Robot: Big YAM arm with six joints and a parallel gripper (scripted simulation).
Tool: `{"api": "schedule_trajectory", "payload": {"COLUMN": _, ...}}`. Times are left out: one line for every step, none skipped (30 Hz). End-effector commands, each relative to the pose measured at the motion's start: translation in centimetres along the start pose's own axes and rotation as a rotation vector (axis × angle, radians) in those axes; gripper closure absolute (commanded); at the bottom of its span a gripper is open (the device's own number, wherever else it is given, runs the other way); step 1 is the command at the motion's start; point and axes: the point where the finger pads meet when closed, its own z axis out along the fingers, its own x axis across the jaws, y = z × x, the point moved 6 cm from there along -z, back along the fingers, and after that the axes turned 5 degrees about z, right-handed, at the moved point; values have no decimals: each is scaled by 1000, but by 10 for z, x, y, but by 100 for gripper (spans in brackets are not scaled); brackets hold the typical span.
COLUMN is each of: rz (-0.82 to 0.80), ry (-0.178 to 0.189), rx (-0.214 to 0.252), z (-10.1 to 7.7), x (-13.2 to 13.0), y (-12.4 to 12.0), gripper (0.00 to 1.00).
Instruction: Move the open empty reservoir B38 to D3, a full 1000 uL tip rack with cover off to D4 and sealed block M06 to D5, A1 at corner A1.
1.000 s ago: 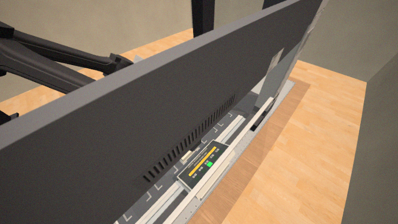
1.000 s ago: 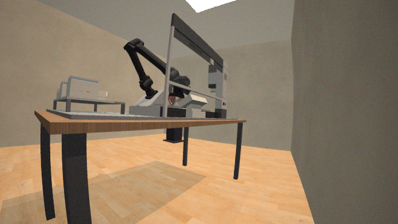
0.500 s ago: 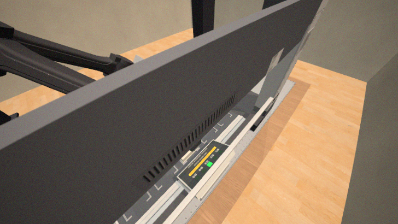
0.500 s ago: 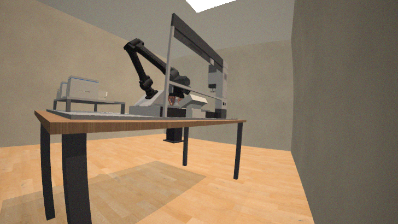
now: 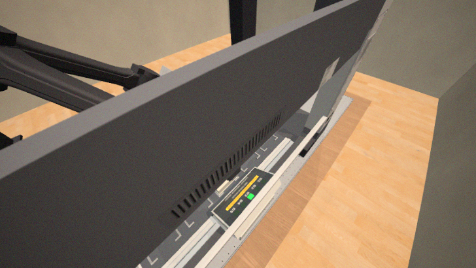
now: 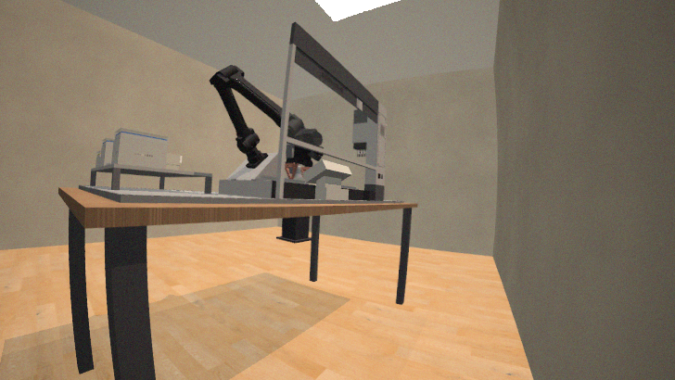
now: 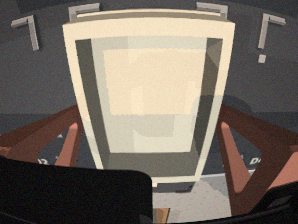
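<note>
The cream one-well reservoir (image 7: 149, 83) sits open and empty on the dark deck in the wrist view, inside pale corner brackets (image 7: 83, 11) (image 7: 213, 10). My gripper (image 7: 149, 110) (image 6: 295, 171) is open. Its reddish fingers stand apart on either side of the reservoir, with a gap to each long wall. In the exterior view the arm reaches down under the deck frame. The tip racks and the sealed block cannot be told apart from here; pale boxes (image 6: 140, 149) stand on the SHELF (image 6: 151, 172) at the left.
A wide dark gantry beam (image 5: 166, 133) (image 6: 330, 70) spans the deck and hides most of it in the top view. A status panel (image 5: 242, 196) with a yellow bar and a green square (image 5: 250, 196) lies at the deck's front edge. More brackets (image 7: 27, 26) (image 7: 269, 26) mark neighbouring positions.
</note>
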Motion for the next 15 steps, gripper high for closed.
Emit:
{"api": "schedule_trajectory", "payload": {"rz": 13, "ry": 4, "rx": -44, "z": -23, "x": -1, "y": 11, "gripper": 0}}
{"api": "schedule_trajectory", "payload": {"rz": 17, "ry": 4, "rx": -48, "z": -26, "x": -2, "y": 13, "gripper": 0}}
{"api": "schedule_trajectory", "payload": {"rz": 21, "ry": 4, "rx": -52, "z": -29, "x": -3, "y": 16, "gripper": 0}}
{"api": "schedule_trajectory", "payload": {"rz": 24, "ry": 4, "rx": -55, "z": -31, "x": -3, "y": 17, "gripper": 0}}
{"api": "schedule_trajectory", "payload": {"rz": 24, "ry": 4, "rx": -55, "z": -33, "x": -3, "y": 17, "gripper": 0}}
{"api": "schedule_trajectory", "payload": {"rz": 24, "ry": 4, "rx": -55, "z": -34, "x": -3, "y": 17, "gripper": 0}}
{"api": "schedule_trajectory", "payload": {"rz": 24, "ry": 4, "rx": -55, "z": -36, "x": -3, "y": 17, "gripper": 0}}
{"api": "schedule_trajectory", "payload": {"rz": 24, "ry": 4, "rx": -55, "z": -38, "x": -3, "y": 17, "gripper": 0}}
{"api": "schedule_trajectory", "payload": {"rz": 24, "ry": 4, "rx": -55, "z": -38, "x": -3, "y": 17, "gripper": 0}}
{"api": "schedule_trajectory", "payload": {"rz": 24, "ry": 4, "rx": -55, "z": -38, "x": -3, "y": 17, "gripper": 0}}
{"api": "schedule_trajectory", "payload": {"rz": 24, "ry": 4, "rx": -55, "z": -40, "x": -3, "y": 17, "gripper": 0}}
{"api": "schedule_trajectory", "payload": {"rz": 25, "ry": 4, "rx": -56, "z": -41, "x": -3, "y": 17, "gripper": 0}}
{"api": "schedule_trajectory", "payload": {"rz": 25, "ry": 4, "rx": -56, "z": -43, "x": -4, "y": 17, "gripper": 0}}
{"api": "schedule_trajectory", "payload": {"rz": 25, "ry": 4, "rx": -56, "z": -45, "x": -4, "y": 17, "gripper": 0}}
{"api": "schedule_trajectory", "payload": {"rz": 25, "ry": 4, "rx": -56, "z": -47, "x": -4, "y": 17, "gripper": 0}}
